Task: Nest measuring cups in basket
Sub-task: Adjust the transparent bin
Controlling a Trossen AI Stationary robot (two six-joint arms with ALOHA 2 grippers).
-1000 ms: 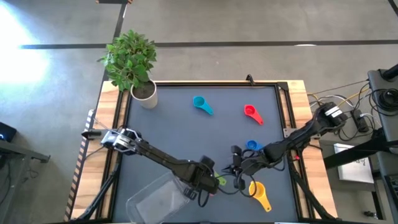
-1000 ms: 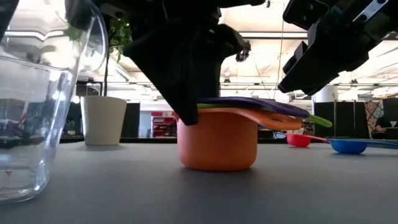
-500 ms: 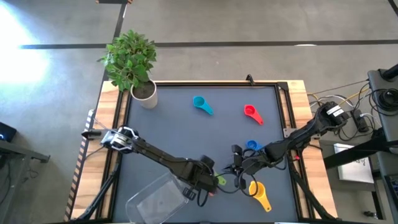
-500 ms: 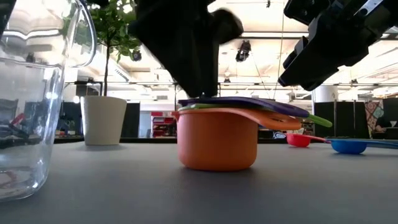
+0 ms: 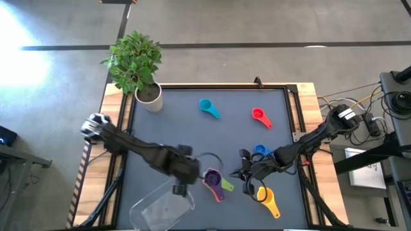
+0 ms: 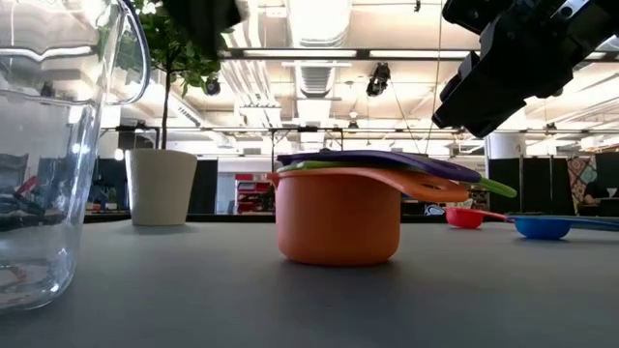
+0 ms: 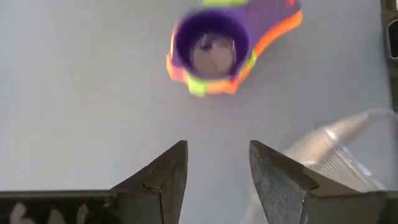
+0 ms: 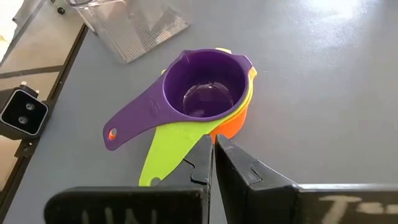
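Purple cup [image 8: 204, 87] nested in green, then orange, handles fanned apart

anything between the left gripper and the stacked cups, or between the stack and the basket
Nothing visible. The left gripper hangs open over bare mat beside the stacked cups, purple in green in orange. The clear basket lies just beyond at the table's near edge, with only mat between. The right gripper waits on the stack's other side.

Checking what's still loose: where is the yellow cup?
High view: the yellow cup lies near the table's front right, beside the right claw, right of the purple-topped stack.
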